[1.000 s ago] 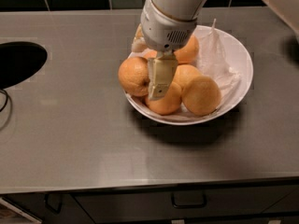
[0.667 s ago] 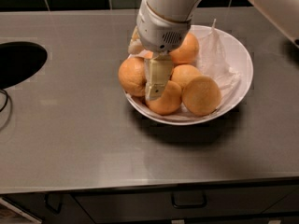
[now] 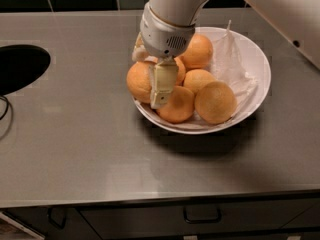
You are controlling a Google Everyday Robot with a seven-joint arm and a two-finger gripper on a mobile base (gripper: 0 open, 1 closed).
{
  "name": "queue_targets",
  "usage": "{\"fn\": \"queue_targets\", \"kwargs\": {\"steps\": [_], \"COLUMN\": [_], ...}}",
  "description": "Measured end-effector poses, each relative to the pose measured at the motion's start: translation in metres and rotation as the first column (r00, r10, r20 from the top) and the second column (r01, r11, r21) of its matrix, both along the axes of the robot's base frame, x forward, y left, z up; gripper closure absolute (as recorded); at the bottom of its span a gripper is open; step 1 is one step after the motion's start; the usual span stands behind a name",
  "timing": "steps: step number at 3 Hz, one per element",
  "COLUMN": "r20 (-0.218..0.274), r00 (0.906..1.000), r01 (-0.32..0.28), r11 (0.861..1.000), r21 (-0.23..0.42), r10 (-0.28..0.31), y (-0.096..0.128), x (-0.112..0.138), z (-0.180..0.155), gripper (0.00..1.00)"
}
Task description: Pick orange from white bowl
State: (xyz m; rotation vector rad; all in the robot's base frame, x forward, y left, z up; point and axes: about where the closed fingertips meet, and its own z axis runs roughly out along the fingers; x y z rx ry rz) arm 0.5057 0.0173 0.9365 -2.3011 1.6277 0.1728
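The white bowl [image 3: 257, 59] stands on the grey counter, lined with a thin white sheet [image 3: 227, 59] and holding several oranges. The orange [image 3: 216, 102], the largest, pale and rough-skinned, lies at the bowl's front right. My gripper [image 3: 147, 79] hangs from the white arm over the bowl's left side, well left of that orange. It is open: one finger [image 3: 162, 84] reaches down between a smaller left orange [image 3: 139, 83] and a front orange [image 3: 177, 106], the other finger [image 3: 138, 52] sits behind the left orange. It holds nothing.
More small oranges lie at the bowl's back [image 3: 199, 50] and middle [image 3: 199, 79]. A dark sink opening [image 3: 20, 66] is cut into the counter [image 3: 75, 144] at the left. A cabinet handle [image 3: 201, 215] shows below the front edge. Dark tiles line the back wall.
My gripper has shifted slightly to the left over the bowl's left side. The oranges and the bowl have not moved.
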Motion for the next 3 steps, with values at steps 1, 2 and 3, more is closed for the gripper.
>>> {"fn": "queue_targets", "kwargs": {"steps": [1, 2, 3], "r20": [-0.007, -0.018, -0.020], "r00": [1.0000, 0.9997, 0.9996], "r01": [-0.006, -0.017, -0.018], "r11": [1.000, 1.000, 1.000], "r21": [0.000, -0.004, -0.006], "r10": [0.006, 0.017, 0.018], "y": [0.0025, 0.0069, 0.0076], "x": [0.0013, 0.0036, 0.0042], "z": [-0.0027, -0.0064, -0.0076], "gripper": [0.22, 0.22, 0.22]}}
